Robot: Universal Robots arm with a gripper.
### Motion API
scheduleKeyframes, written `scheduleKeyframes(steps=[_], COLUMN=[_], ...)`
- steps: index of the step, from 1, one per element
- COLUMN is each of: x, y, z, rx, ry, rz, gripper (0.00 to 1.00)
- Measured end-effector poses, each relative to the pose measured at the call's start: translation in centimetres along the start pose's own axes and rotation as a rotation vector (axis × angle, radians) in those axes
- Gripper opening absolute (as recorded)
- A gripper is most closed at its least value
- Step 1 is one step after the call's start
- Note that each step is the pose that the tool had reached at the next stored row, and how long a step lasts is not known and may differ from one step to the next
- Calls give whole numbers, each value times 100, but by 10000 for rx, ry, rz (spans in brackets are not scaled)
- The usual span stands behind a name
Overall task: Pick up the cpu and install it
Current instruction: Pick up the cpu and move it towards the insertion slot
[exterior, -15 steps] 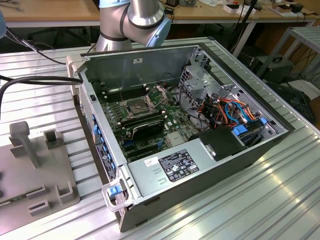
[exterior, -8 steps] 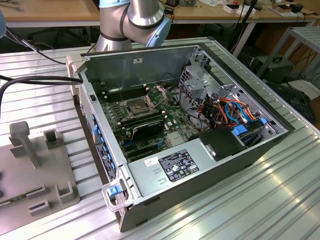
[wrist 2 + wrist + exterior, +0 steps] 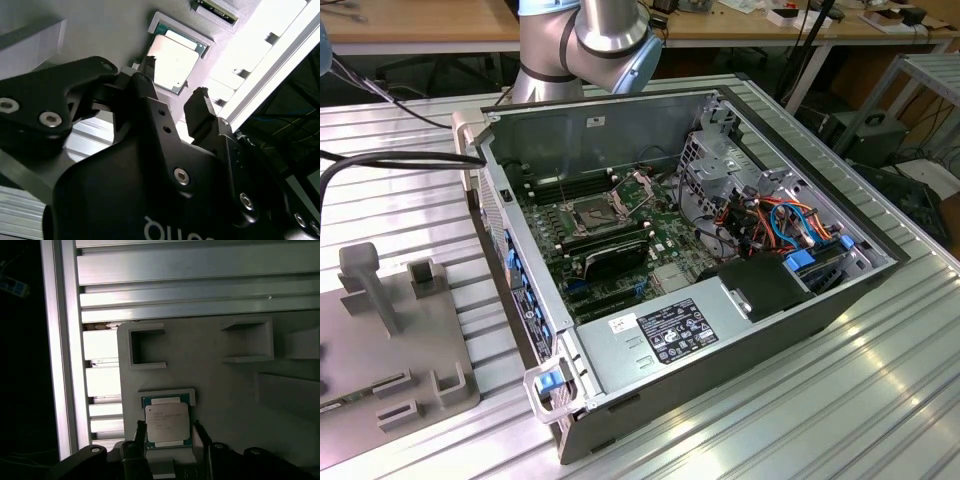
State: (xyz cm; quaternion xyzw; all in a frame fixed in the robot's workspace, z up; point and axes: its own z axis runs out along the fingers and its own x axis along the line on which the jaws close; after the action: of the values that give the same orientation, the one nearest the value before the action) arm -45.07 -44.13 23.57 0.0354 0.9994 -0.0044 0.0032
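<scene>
In both wrist views the cpu (image 3: pixel 167 422) (image 3: pixel 174 61), a flat square chip with a dull grey top and green rim, lies in a shallow square recess of a grey holder plate (image 3: pixel 225 390). My gripper (image 3: pixel 170 439) (image 3: pixel 173 82) hangs over it, open, with one black finger (image 3: pixel 141 436) at one edge of the chip and the other finger (image 3: pixel 200 437) at the opposite edge. Whether the pads touch the chip I cannot tell. In the exterior view the open computer case (image 3: pixel 670 380) shows the motherboard's socket (image 3: pixel 590 213), its metal frame lifted.
The grey holder plate (image 3: pixel 390 340) with upright posts and slots sits at the exterior view's left, beside the case. Raised brackets (image 3: pixel 145 347) stand near the cpu's recess. The arm (image 3: pixel 590 40) rises behind the case. Cables and a drive cage (image 3: pixel 770 215) fill the case's right.
</scene>
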Motion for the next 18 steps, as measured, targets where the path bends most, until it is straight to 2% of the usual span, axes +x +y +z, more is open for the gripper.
scheduleKeyframes(steps=[2,3,4,7,9,16,18], x=[0,0,0,0,0,1,2], y=[0,0,0,0,0,1,1], z=[-1,-2,-2,1,25,199,213], rx=[0,0,0,1,1,-7,-5], ry=[1,0,0,2,1,1,3], rz=[0,0,0,0,0,-1,-1], gripper=[60,60,72,72,72,72,72])
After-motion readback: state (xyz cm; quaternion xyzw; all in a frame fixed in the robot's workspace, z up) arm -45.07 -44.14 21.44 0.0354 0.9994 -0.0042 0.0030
